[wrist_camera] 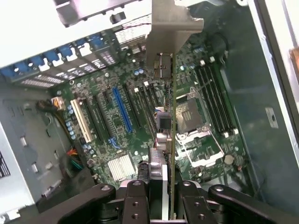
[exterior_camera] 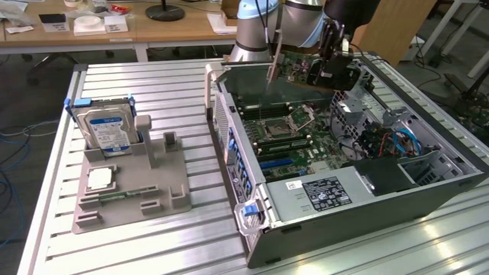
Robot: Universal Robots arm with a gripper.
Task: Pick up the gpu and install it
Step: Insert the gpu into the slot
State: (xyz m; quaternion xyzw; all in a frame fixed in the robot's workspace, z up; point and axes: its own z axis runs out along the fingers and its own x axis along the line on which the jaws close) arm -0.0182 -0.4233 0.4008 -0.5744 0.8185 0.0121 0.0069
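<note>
Ribbed aluminium table carries a large grey open computer case lying on its side, and behind it stand wooden desks. Over the far end of the case, the black two-finger gripper is closed on the gpu, a thin dark circuit card with a green board edge and a silvery metal end bracket. In the wrist view the gpu is seen edge-on between the fingers, with its bracket pointing away from the gripper. It hangs above the green motherboard, apart from the long blue slot. On the exterior view's left, a grey plastic fixture holds a silver hard drive with a blue label upright.
</note>
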